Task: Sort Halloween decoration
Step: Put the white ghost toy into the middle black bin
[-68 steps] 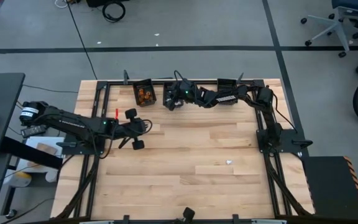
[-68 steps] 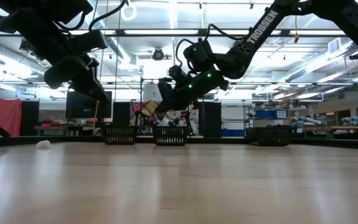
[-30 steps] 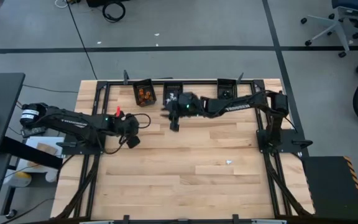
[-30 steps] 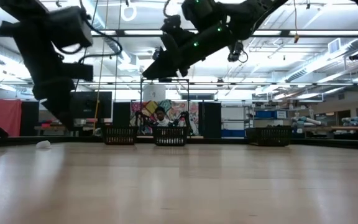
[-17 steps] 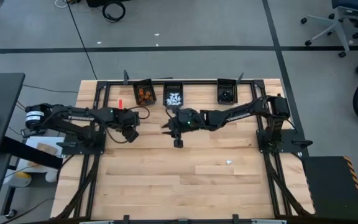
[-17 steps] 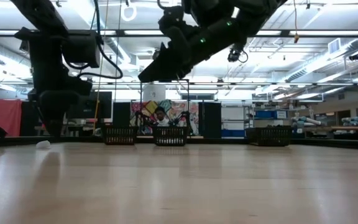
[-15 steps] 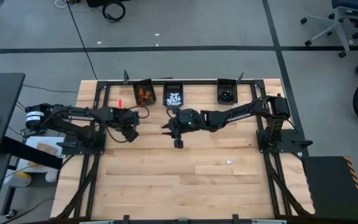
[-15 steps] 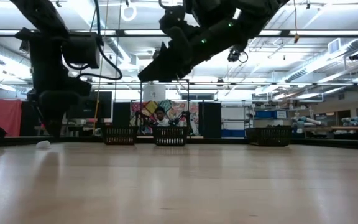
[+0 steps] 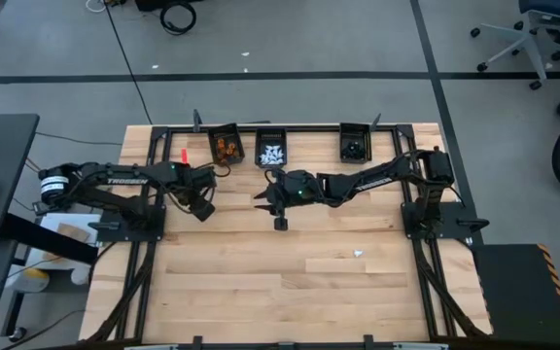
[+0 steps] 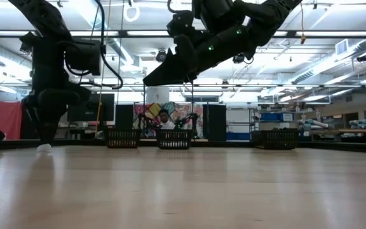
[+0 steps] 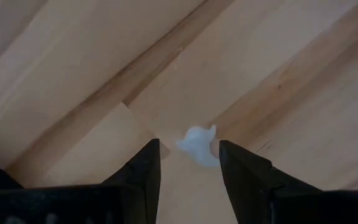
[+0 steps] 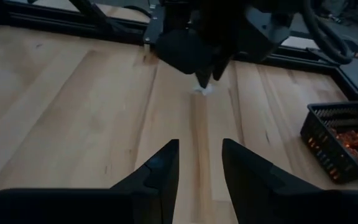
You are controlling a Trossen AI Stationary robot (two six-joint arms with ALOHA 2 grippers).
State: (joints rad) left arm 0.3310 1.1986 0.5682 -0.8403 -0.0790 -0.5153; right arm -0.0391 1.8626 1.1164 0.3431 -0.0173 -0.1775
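Fingers [image 11: 143, 168] of left gripper [image 11: 188, 163] standing apart, straddling white trinket [image 11: 197, 144] lying on wooden table [image 9: 290, 262], right gripper [image 12: 199, 163] hovering mid-table, fingers apart, empty, lab room showing behind, three black bins [image 10: 174, 138] sitting at far edge.

The dark left arm reaches in from its side, wrist bent straight down, its left gripper [image 11: 189, 163] low with jaws parted (dark fingers [image 11: 145, 168] spread). The dark right arm stretches far across towards the left, raised and nearly level, its right gripper [image 12: 199, 163] held with jaws apart.
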